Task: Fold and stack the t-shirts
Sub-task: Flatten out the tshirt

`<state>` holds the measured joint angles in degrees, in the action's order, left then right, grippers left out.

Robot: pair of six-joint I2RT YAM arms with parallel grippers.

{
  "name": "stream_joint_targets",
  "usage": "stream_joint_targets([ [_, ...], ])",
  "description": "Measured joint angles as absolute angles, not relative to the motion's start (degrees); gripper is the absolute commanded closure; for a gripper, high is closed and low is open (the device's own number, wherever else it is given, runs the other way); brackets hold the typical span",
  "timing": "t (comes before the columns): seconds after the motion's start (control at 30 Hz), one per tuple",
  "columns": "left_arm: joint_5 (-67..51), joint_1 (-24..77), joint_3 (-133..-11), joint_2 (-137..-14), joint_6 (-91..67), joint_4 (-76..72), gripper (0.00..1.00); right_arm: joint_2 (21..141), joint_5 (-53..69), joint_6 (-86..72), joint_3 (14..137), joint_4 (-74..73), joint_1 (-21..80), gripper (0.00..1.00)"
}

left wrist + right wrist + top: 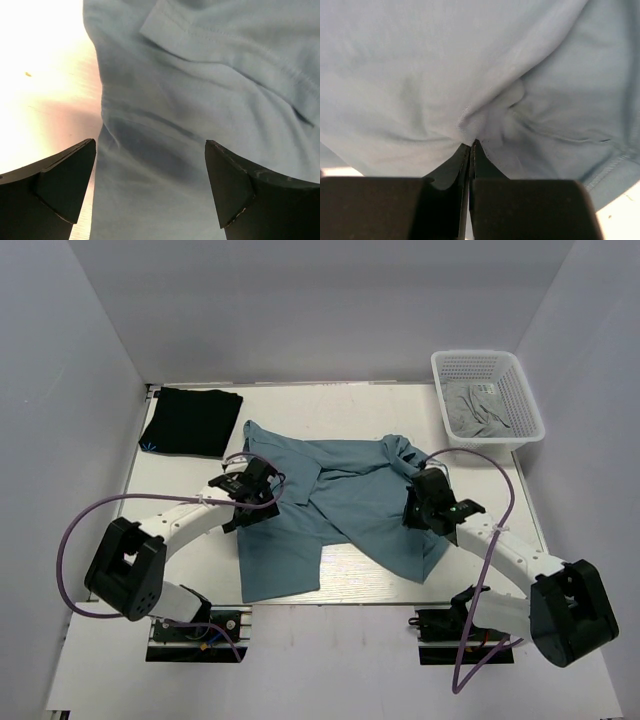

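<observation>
Right, far left of the table (170, 472) first. The black t-shirt (192, 421) lies folded in a neat rectangle at the back corner, well apart from either arm. A tiny light-blue mark just shows at its near left edge.

Moving in, the left gripper (150, 150) hangs over the left side of the teal-blue t-shirt (345, 502), fingers spread wide and holding nothing. The wrist view has them straddling the shirt's left edge, one finger over bare table and the other over fabric. Whether the tips touch down, I cannot tell, and from above they are hidden under the wrist itself.

The teal shirt sprawls rumpled across the middle of the table, one flap folded diagonally over the body, so its outline is hard to read.

On to the right: the right gripper (471, 146) is closed tight, pinching a small ridge of teal cloth, and the fabric puckers out from the pinch. In the overhead view that pinch is buried under the arm.

Far right, at the back corner, a white mesh basket (470, 365) holds crumpled grey cloth (478, 412). What kind of cloth, I can't make out.
</observation>
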<state>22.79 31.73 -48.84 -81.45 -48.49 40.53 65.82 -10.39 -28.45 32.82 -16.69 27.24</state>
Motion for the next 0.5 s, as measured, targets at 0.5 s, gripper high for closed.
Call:
stream_joint_targets([
  [0.5,18.3,31.7,-42.8,-83.1,-47.6,35.9,0.00,79.4,-25.6,-32.3,62.5,-21.5,25.7,1.00],
])
